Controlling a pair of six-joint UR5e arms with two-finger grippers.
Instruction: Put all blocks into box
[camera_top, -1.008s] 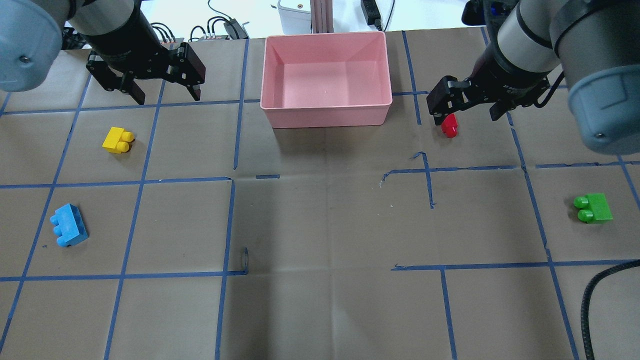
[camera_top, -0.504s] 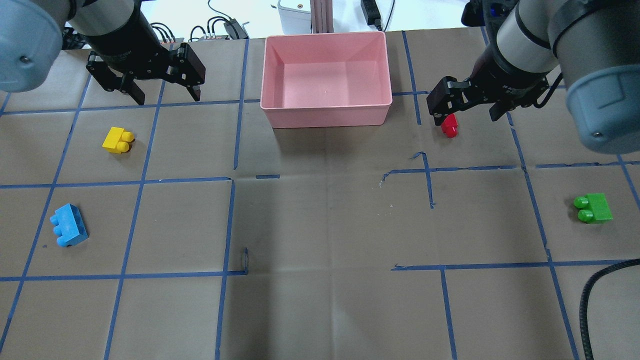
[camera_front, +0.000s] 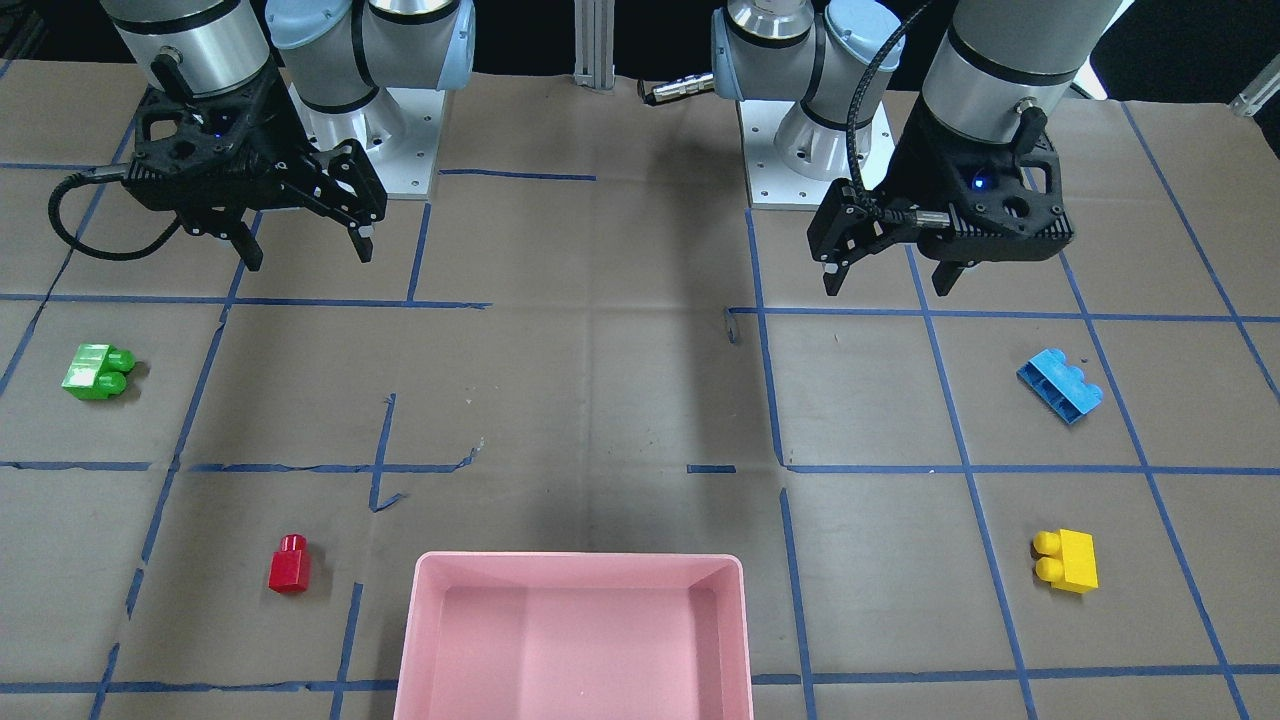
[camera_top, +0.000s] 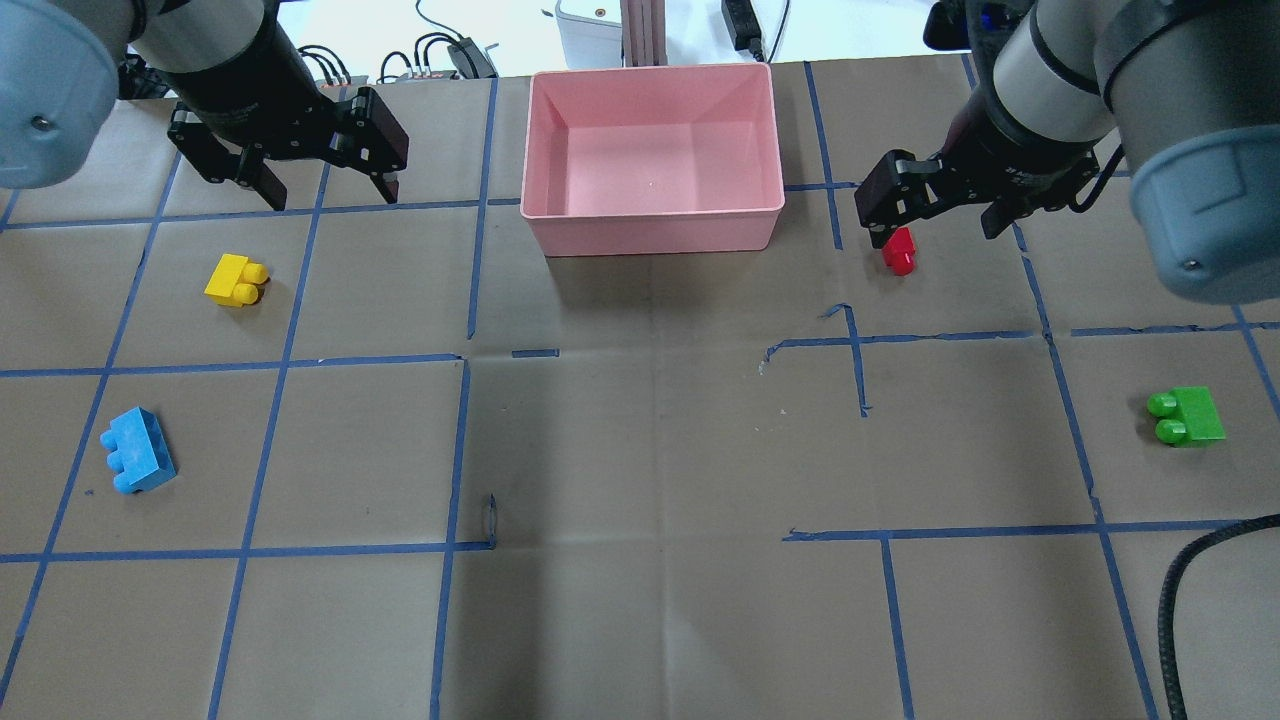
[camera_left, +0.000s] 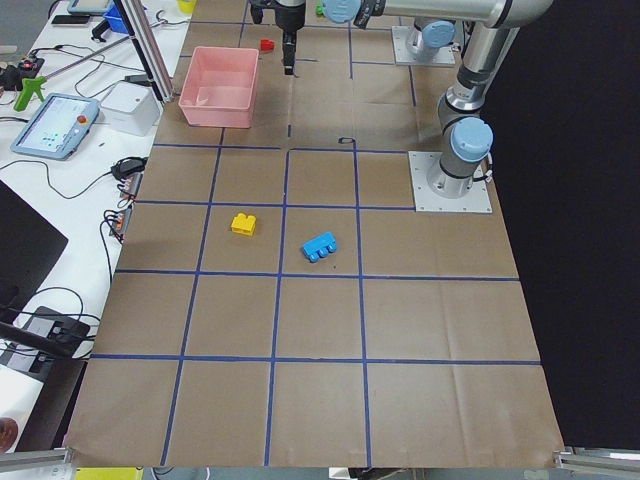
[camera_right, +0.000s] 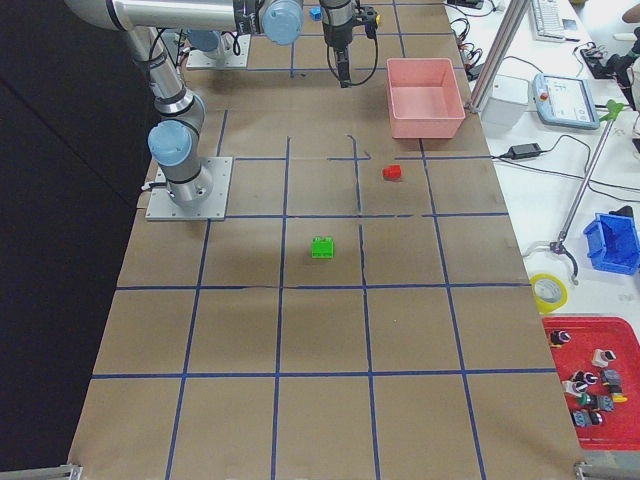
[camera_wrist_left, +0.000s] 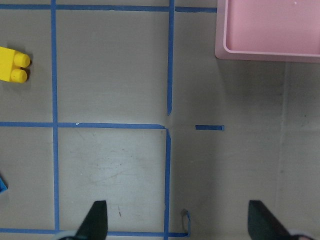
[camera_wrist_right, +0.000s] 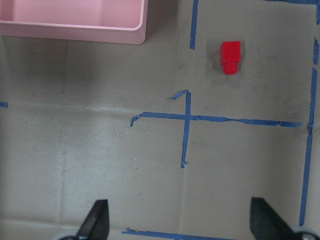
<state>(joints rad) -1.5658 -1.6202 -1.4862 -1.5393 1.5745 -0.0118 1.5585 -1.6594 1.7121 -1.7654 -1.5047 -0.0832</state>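
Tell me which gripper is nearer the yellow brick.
Left. The left gripper hovers open on the same side of the pink box as the yellow brick. The right gripper hovers open beyond the box, by the red brick.

Far end of table (camera_right: 300, 400): pink box (camera_right: 425, 95) on brown paper with blue tape grid. Closer to camera, red brick (camera_right: 391, 172), apart from box. Closer still, green brick (camera_right: 322, 247), mid-table. Blue brick (camera_right: 315, 13) at top edge. Above table, right gripper (camera_right: 343, 76) points down, view-left of box. Off table at right: teach pendant (camera_right: 563, 100), blue bin (camera_right: 612, 243), tape roll (camera_right: 546, 291), red tray (camera_right: 610, 335) of small parts.
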